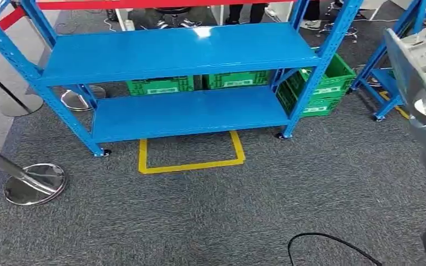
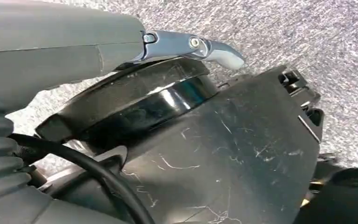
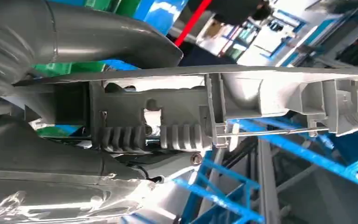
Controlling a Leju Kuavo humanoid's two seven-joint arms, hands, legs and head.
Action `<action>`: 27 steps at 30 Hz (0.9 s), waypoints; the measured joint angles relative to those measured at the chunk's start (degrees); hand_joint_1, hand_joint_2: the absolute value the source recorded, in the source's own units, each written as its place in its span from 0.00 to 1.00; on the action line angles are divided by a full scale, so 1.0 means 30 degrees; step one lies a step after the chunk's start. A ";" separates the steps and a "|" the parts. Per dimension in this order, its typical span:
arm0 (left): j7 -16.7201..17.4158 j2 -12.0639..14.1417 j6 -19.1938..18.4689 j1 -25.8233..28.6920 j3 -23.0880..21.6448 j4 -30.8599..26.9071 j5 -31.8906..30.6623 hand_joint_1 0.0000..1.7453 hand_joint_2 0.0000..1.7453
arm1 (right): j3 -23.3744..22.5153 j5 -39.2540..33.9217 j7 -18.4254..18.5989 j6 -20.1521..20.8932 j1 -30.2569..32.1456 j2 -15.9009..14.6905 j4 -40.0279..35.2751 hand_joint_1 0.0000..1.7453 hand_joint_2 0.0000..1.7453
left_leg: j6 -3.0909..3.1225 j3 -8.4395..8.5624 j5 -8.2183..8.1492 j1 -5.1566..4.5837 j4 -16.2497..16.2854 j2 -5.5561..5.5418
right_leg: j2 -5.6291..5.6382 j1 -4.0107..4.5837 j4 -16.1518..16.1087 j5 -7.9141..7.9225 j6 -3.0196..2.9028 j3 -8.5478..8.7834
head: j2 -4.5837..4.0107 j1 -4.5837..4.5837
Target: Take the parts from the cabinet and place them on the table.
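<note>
A grey moulded plastic part (image 3: 261, 98) with ribs and clips lies lengthwise in my right hand (image 3: 42, 154), gripped between the thick thumb and the fingers. In the head view the same grey part (image 1: 421, 66) rises along the right edge. The blue cabinet (image 1: 172, 52), an open rack, stands ahead on the carpet, and its two visible shelves are bare. My left hand (image 2: 51, 42) hangs low over the grey carpet, holding a large black plastic part.
Green crates (image 1: 161, 86) sit behind the rack and more green crates (image 1: 321, 83) at its right end. A yellow tape square (image 1: 191, 158) marks the floor in front. Chrome stanchion bases (image 1: 33, 183) stand left, a black cable (image 1: 333, 244) lies near, and a second blue rack (image 1: 391, 83) stands right.
</note>
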 joint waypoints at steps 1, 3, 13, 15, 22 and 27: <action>0.0000 0.0015 0.0000 0.0009 0.0000 0.0000 0.0007 0.00 1.00 | -0.0015 -0.0044 0.0015 -0.0007 -0.0031 0.0015 -0.0007 1.00 1.00 | -0.0110 0.0030 0.0005 -0.0118 0.0019 0.0100 | -0.0848 0.0026 -0.1200 -0.0005 0.0082 0.0568 | 0.0000 0.0007; 0.0000 0.0087 -0.0021 0.0030 0.0014 0.0000 0.0000 0.00 1.00 | -0.0275 -0.0624 0.0066 0.0014 -0.0066 0.0218 -0.0043 1.00 1.00 | -0.0273 -0.0037 0.0038 -0.0306 0.0079 0.0270 | -0.0605 0.0097 -0.1279 0.0031 -0.0492 0.0523 | 0.0000 -0.0051; -0.0065 0.0117 -0.0036 -0.0087 0.0022 0.0000 -0.0109 0.00 1.00 | -0.2864 -0.2529 -0.0350 0.1472 -0.0320 0.1647 -0.0153 1.00 1.00 | -0.0659 -0.2187 -0.2808 -0.0306 0.5731 -0.0967 | 0.1465 0.0111 -0.1314 0.0731 -0.1325 -0.0304 | 0.0000 -0.0080; 0.0015 0.0102 -0.0044 -0.0065 0.0022 0.0000 -0.0124 0.00 1.00 | -0.3301 -0.2725 -0.0437 0.1727 -0.0340 0.1880 -0.0160 1.00 1.00 | -0.0485 -0.0809 -0.1182 -0.0298 0.3100 -0.1259 | 0.2050 0.0129 -0.1295 0.0813 -0.1258 -0.0316 | 0.0000 -0.0080; 0.0000 -0.0066 -0.0087 -0.0117 0.0037 -0.0007 -0.0138 0.00 1.00 | -0.5499 -0.3671 -0.0903 0.2469 -0.0721 0.2950 -0.0255 1.00 1.00 | -0.0003 0.0321 -0.0296 0.0003 -0.0012 -0.2103 | 0.2862 0.0123 -0.0967 0.1147 -0.0559 -0.1213 | 0.0000 -0.0111; -0.0007 -0.0014 -0.0087 0.0009 0.0190 0.0000 -0.0080 0.00 1.00 | -0.6679 -0.4196 -0.0903 0.2958 -0.1274 0.3540 -0.0248 1.00 1.00 | 0.0114 0.0258 -0.0292 -0.0029 0.0000 -0.0647 | 0.0693 -0.0049 0.4789 -0.1760 0.0037 -0.3651 | -0.0007 0.0233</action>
